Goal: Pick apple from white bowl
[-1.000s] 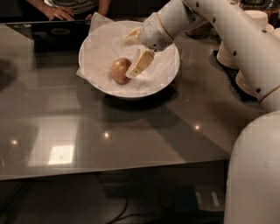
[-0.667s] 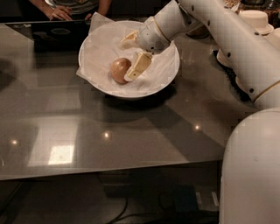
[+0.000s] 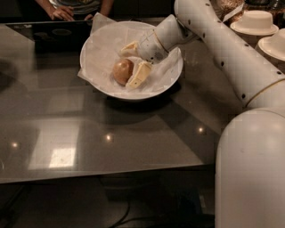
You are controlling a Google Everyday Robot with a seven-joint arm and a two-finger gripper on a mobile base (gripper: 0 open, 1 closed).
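The white bowl [image 3: 103,87], wide and lined with crinkled white paper, stands at the back of the dark table. The apple [image 3: 122,70], tan with a reddish blush, lies inside it near the middle. My gripper [image 3: 132,62] reaches into the bowl from the right. Its two cream fingers [image 3: 139,75] are spread, one just right of the apple and one behind it. The apple sits between them, low in the bowl.
Stacked cream bowls [image 3: 255,21] stand at the back right behind my arm [image 3: 222,40]. A person's hands [image 3: 62,12] rest at the table's far edge, beyond the bowl. The table's front edge [image 3: 107,174] runs across below.
The gripper has slid a little left and down inside the bowl, closing in around the apple. The apple has stayed in place.
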